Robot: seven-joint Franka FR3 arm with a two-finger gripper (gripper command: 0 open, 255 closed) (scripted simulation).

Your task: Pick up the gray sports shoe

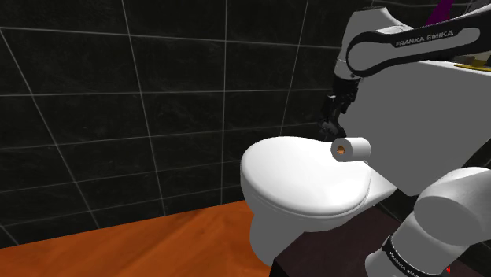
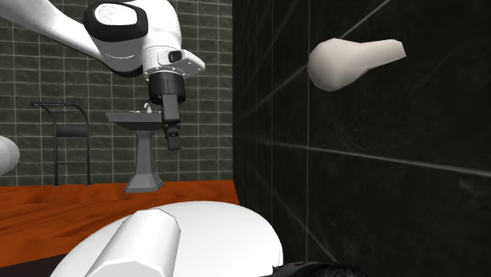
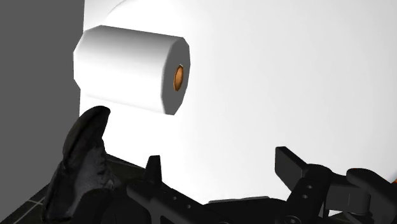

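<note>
Gripper (image 3: 217, 159) nearest: fingers spread, empty, poised over toilet lid (image 1: 299, 177). Dark shoe (image 3: 79, 168) sits just outside one finger, near toilet roll (image 3: 127, 67), not between the fingers. Judged early stage: nothing grasped, and aligning, closing and lifting are all left.

The dark shoe (image 3: 79, 168) is cut off by the picture's edge in the wrist view. Its near side sits behind the gripper's body, so sole and laces cannot be told. In the second exterior view the toilet roll (image 2: 134, 244) runs off the bottom edge. A dark shape (image 2: 323, 270) at that edge is too little seen to name, and a white rounded thing (image 2: 5, 153) is cut by the left edge. The gripper (image 2: 173, 146) covers part of the sink (image 2: 126, 118) behind it. In the shoulder view the toilet (image 1: 307, 177) loses its base behind the stand (image 1: 315, 264) and the bottom edge, and the arm (image 1: 409, 39) runs past the top and right edges.
</note>
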